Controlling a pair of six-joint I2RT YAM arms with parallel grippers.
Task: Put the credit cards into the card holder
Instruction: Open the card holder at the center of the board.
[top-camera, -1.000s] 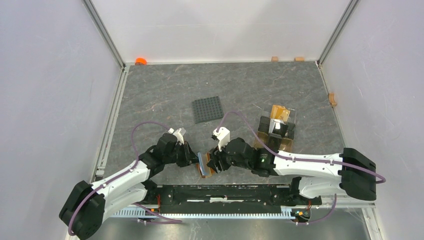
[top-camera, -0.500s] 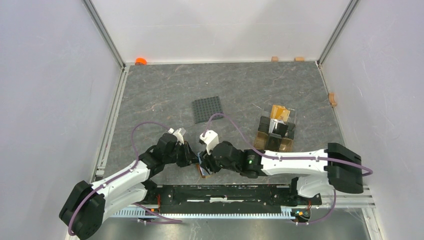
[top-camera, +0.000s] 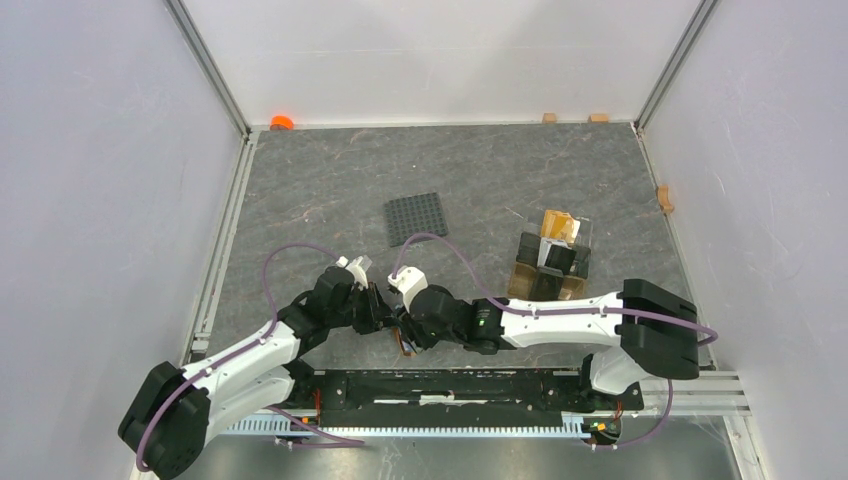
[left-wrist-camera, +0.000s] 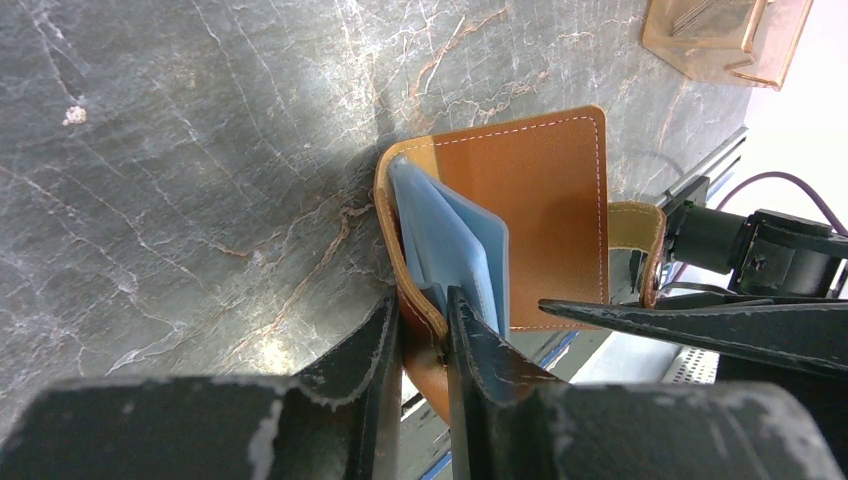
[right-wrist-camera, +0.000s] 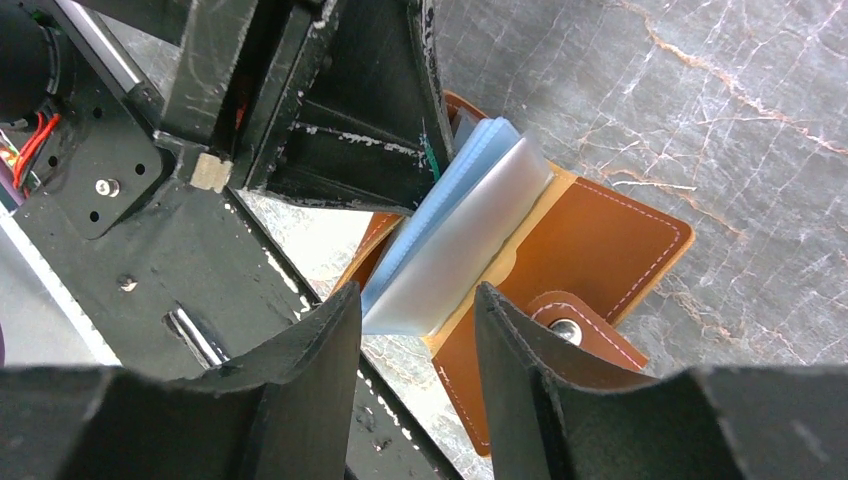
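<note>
Lower centre, top view: left gripper pinches the brown leather folding card holder by its wall. Light blue plastic sleeves are part of it; right gripper straddles them, jaws half-open (no firm grip evident). Not yet the insertion step, which likely needs a square push down; beyond, grey marbled tabletop, white walls.

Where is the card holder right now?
In the top view the card holder is at the table's near edge, just left of centre, pinched by the left gripper, with the right gripper straddling the light blue plastic sleeves in it.
</note>
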